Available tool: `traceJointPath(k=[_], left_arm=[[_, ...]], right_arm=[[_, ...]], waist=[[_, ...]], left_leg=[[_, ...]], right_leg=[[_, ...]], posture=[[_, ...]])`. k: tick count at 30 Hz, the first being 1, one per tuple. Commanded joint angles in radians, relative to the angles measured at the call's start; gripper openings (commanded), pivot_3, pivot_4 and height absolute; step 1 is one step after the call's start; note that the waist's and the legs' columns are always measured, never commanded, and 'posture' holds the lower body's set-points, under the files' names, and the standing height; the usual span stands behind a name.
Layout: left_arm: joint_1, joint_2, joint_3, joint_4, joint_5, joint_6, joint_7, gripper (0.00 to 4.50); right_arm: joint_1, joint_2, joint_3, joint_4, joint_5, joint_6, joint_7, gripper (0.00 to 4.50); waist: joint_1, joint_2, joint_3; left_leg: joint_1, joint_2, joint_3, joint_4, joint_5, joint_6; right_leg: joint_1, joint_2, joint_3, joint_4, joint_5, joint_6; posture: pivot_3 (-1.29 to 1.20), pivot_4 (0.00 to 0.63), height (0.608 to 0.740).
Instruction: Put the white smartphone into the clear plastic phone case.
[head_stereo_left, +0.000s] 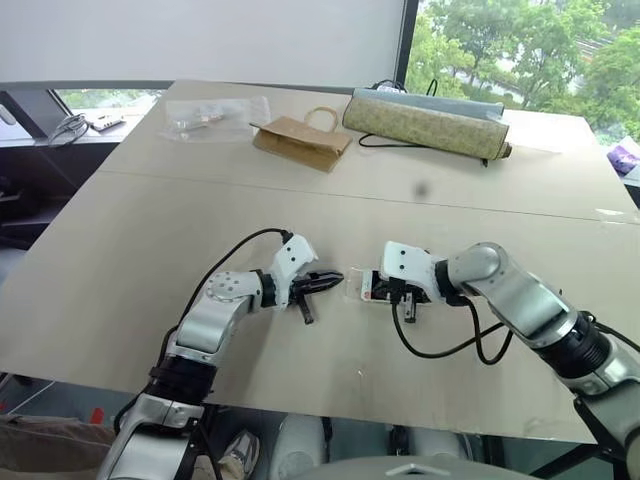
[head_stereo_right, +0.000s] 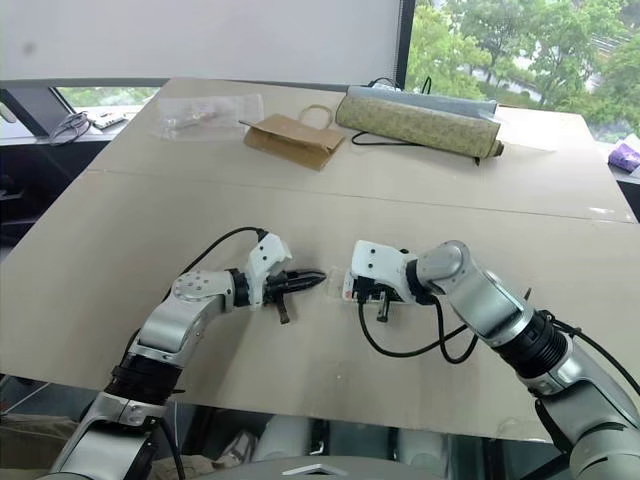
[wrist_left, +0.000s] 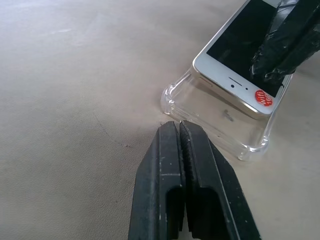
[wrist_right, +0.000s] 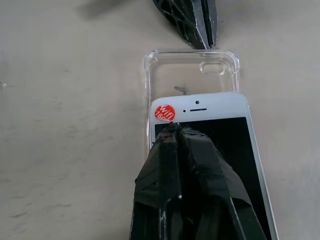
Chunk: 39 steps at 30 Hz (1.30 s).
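The white smartphone (wrist_right: 210, 107) lies screen up on the table, partly slid into the clear plastic phone case (wrist_right: 190, 70). A red round sticker marks its top bezel. The phone's top end stops short of the case's camera-hole end, so that end of the case (wrist_left: 210, 107) is bare. My right gripper (wrist_right: 175, 129) is shut, with its taped tips resting on the phone's screen near the sticker. My left gripper (wrist_left: 179, 127) is also shut, holds nothing, and its tips sit right at the rim of the case's bare end. From the head, both grippers (head_stereo_left: 330, 282) face each other across the phone (head_stereo_left: 368, 288).
At the far side of the table lie a brown paper bag (head_stereo_left: 300, 140), a long rolled olive pouch (head_stereo_left: 425, 125) and a crinkled clear bag (head_stereo_left: 210, 118) with small items. A black cable (head_stereo_left: 440, 350) loops under my right wrist. The table's front edge (head_stereo_left: 300, 400) runs close below both arms.
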Motion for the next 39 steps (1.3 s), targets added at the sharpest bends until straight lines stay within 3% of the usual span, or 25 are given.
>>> traceJointPath(k=[1,6,13,19,25,39], left_arm=[[0.006,-0.003,-0.013,-0.022,0.002,0.009,0.0,0.09],[0.008,-0.003,-0.011,-0.026,0.0,0.011,0.0,0.09],[0.019,0.002,-0.005,-0.037,-0.003,0.017,0.003,0.09],[0.022,0.001,-0.004,-0.042,-0.003,0.021,0.004,0.09],[0.019,-0.001,-0.004,-0.039,-0.002,0.021,0.006,0.09],[0.025,0.0,-0.002,-0.046,-0.004,0.026,0.011,0.09]], right_arm=[[0.026,-0.006,0.08,0.112,-0.076,0.03,-0.025,0.0],[0.019,0.017,0.092,0.162,-0.102,0.029,-0.032,0.0],[0.035,0.106,-0.12,0.018,0.095,0.144,0.002,0.0],[0.0,0.133,-0.199,0.007,0.169,0.174,-0.027,0.0],[-0.054,0.184,-0.199,0.145,0.118,0.112,-0.121,0.0],[-0.019,0.092,-0.044,0.16,0.066,0.088,-0.049,0.0]], waist=[[0.0,-0.001,-0.001],[-0.001,-0.005,-0.005],[0.001,-0.006,-0.006],[0.002,-0.001,-0.001],[0.002,0.0,0.0],[0.001,0.001,0.001]], left_leg=[[0.0,0.0,0.0,0.0,0.0,0.0],[0.001,0.0,0.0,0.0,0.0,0.0],[0.001,0.0,-0.004,0.001,0.0,0.0],[-0.002,0.0,-0.005,0.0,0.0,0.0],[-0.002,-0.001,-0.002,-0.001,0.0,0.0],[-0.001,-0.001,0.0,-0.001,0.0,0.0]], right_leg=[[0.0,0.0,0.0,0.0,0.0,0.0],[0.001,0.0,0.0,0.0,-0.002,-0.003],[0.001,-0.001,0.0,0.0,-0.002,-0.003],[0.0,-0.001,0.0,0.0,0.0,0.0],[-0.001,-0.001,0.0,0.0,0.0,0.0],[-0.001,-0.001,0.0,0.0,0.0,0.0]], posture=[[0.0,0.15,0.74],[0.0,0.15,0.74],[0.0,0.15,0.74],[0.0,0.15,0.74],[0.0,0.15,0.74],[0.0,0.15,0.74]])
